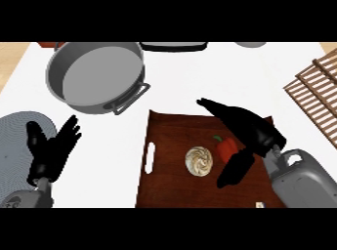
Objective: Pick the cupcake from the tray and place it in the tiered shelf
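One cupcake (200, 161) beside right hand (252, 133)

Grey pot (95, 73), round grey placemat (9, 141), red pepper (227, 144)

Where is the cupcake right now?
In the head view the cupcake sits on the brown tray, low of centre, just left of a red pepper and the open right hand.
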{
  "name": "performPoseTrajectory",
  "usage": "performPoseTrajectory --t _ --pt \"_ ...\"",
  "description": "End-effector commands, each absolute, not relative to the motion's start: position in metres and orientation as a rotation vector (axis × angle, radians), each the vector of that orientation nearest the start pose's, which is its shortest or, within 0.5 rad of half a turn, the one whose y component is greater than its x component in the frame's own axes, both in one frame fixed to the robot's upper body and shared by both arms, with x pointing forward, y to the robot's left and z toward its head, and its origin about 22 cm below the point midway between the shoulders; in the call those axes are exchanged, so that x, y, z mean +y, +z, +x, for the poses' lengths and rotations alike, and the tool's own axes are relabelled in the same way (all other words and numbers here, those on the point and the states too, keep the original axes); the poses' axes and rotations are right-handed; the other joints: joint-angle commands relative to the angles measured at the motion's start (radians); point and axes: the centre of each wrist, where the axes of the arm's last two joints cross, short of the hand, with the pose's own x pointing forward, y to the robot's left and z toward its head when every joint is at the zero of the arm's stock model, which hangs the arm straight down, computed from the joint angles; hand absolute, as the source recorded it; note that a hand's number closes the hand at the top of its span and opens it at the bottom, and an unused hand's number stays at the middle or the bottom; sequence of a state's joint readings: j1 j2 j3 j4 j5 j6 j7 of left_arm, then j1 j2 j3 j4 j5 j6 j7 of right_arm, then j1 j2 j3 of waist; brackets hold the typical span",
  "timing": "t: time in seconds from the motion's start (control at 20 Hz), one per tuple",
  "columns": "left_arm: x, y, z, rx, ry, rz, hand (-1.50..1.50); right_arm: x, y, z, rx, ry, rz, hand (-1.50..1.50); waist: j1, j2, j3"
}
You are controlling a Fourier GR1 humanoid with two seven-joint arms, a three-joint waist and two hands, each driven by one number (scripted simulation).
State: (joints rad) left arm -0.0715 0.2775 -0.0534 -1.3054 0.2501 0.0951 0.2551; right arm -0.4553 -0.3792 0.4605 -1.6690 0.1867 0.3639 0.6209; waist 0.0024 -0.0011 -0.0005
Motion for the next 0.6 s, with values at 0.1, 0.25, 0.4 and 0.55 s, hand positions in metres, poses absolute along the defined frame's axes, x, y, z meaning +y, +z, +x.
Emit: performPoseTrajectory --t 0.1,0.25,0.4,0.55 --pt "0.310 -0.035 0.242 -1.115 0.042 0.102 0.00 -0.119 0.102 0.284 -1.173 1.270 -0.304 -1.50 0.003 0.001 0.000" --pt "0.290 -0.024 0.261 -1.099 0.047 0.095 0.00 -0.142 0.101 0.265 -1.129 1.263 -0.351 -1.50 -0.004 0.000 0.000" --pt "0.294 -0.006 0.254 -1.108 0.055 0.091 0.00 -0.126 0.071 0.257 -1.110 1.262 -0.403 -1.50 0.002 0.000 0.001" --pt "0.276 -0.042 0.250 -1.110 0.046 0.082 0.00 -0.123 0.089 0.259 -1.119 1.257 -0.433 -1.50 -0.002 0.001 0.000"
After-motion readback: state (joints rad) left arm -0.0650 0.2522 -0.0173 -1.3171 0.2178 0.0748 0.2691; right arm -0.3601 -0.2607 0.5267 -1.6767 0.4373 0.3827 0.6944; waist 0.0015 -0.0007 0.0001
